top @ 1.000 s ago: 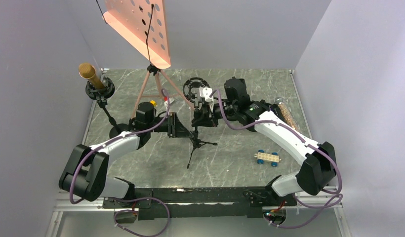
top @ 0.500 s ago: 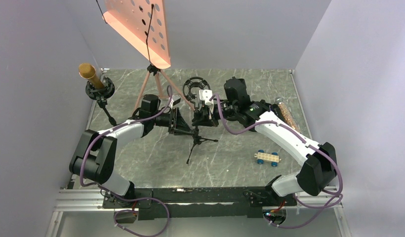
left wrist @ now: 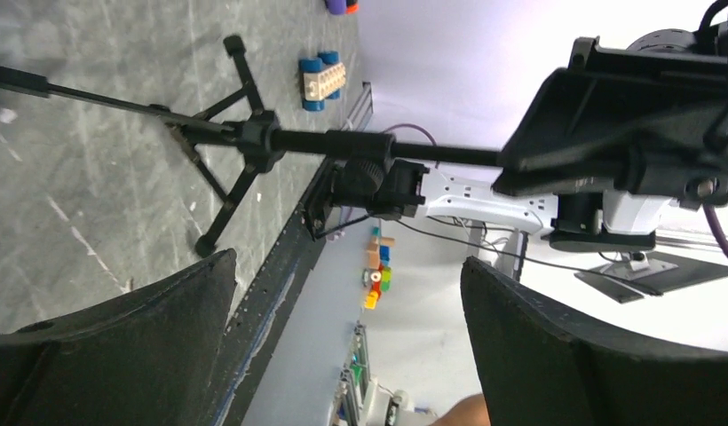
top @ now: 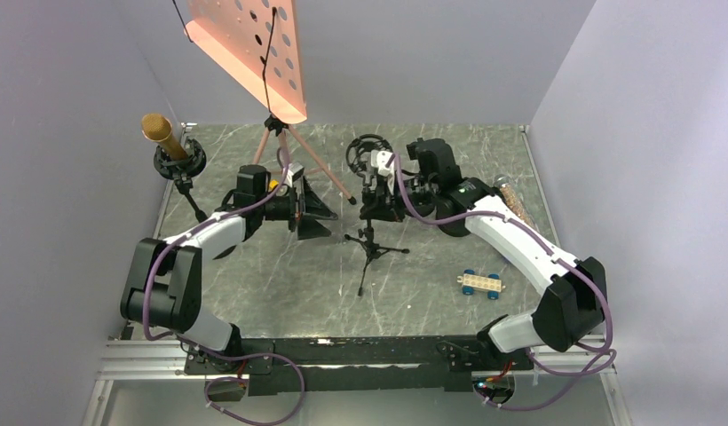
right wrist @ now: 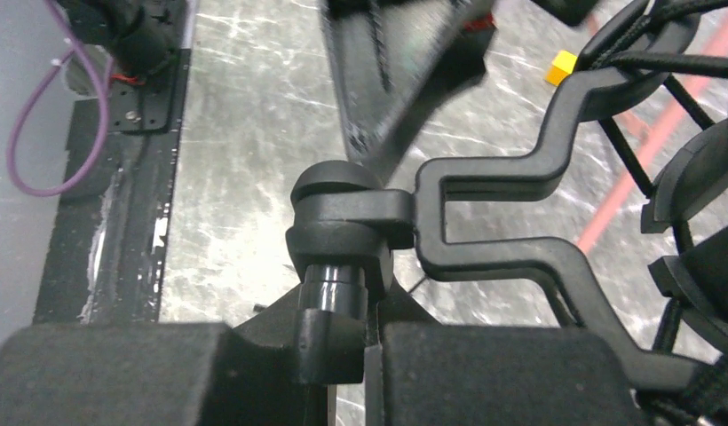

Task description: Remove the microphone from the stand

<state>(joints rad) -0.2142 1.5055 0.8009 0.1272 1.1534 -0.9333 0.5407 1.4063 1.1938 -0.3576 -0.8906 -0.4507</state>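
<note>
The gold microphone (top: 159, 132) is sitting at the far left corner of the table, tilting up out of the round cradle (top: 181, 161) on top of its black stand (top: 193, 201), and neither gripper is touching it. To its right, the left gripper (top: 318, 216) is hovering above the marble table (top: 431, 302) with its jaws spreading wide and holding nothing, pointing right toward the small tripod stand (top: 371, 253) in the middle. The right gripper (top: 375, 209) is clamping tight on that tripod's upright post, just under the swivel joint, with the ring mount (top: 367, 153) rising on the far side of it. A salmon music stand (top: 254, 49) is standing at the far edge, between the microphone and the tripod. A toy block car (top: 481, 283) with blue wheels is lying at the near right, and a clear tube (top: 518, 206) of brown bits is lying beside the right arm
</note>
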